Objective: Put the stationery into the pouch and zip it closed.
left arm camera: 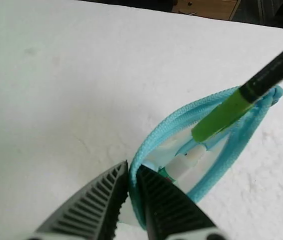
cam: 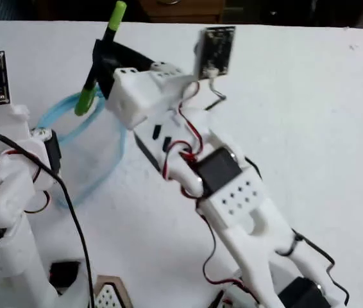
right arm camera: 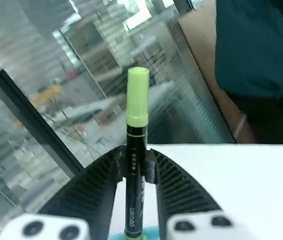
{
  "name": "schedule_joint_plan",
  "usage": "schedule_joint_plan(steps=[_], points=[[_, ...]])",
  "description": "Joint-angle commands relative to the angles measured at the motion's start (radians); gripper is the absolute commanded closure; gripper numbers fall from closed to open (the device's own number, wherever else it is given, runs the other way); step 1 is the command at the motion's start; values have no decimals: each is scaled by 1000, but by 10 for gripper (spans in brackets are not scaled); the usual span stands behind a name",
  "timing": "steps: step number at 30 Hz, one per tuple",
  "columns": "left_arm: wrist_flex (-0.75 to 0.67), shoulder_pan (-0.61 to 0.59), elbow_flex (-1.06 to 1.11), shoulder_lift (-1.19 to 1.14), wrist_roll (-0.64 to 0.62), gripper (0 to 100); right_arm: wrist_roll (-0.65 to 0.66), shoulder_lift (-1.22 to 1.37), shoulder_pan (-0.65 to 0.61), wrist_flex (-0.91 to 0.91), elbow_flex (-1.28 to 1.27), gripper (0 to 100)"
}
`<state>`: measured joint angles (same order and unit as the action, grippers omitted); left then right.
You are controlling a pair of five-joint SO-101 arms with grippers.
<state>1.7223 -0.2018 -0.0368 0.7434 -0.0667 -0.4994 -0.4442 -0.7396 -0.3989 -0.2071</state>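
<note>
High view: R tool [cam: 104, 55] clamps marker [cam: 86, 98] at pouch [cam: 95, 149] mouth; L tool [left arm camera: 132, 176] pinches rim.

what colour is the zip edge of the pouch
Light turquoise blue. The pouch's zip edge shows best in the left wrist view.

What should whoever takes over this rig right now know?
Left gripper: shut on the pouch rim, with the mouth open.
Right gripper: shut on the marker, whose lower green end is at the pouch mouth.
Done: a white item lies inside the pouch.
To do: lower and release the marker into the pouch, then zip it closed.
</note>
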Motion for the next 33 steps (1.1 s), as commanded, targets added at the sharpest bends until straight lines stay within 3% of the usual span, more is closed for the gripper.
schedule_joint_plan(steps=[1,7,11,15,21,26,31,33], points=[[-21,8,-12,12,3,978,52,28,-8,10,34,982],[-21,8,-12,12,3,978,210,58,-105,-70,34,974],[-23,8,-12,12,3,978,236,48,-168,-197,38,814],[-21,8,-12,12,3,978,236,-12,-148,-219,40,668],[-23,8,-12,12,3,978,241,-163,-22,-262,35,680],[-23,8,-12,12,3,978,249,-199,119,-430,3,680],[-23,8,-12,12,3,978,506,-173,170,-461,-245,680],[-23,8,-12,12,3,978,548,-150,151,-430,-348,680]])
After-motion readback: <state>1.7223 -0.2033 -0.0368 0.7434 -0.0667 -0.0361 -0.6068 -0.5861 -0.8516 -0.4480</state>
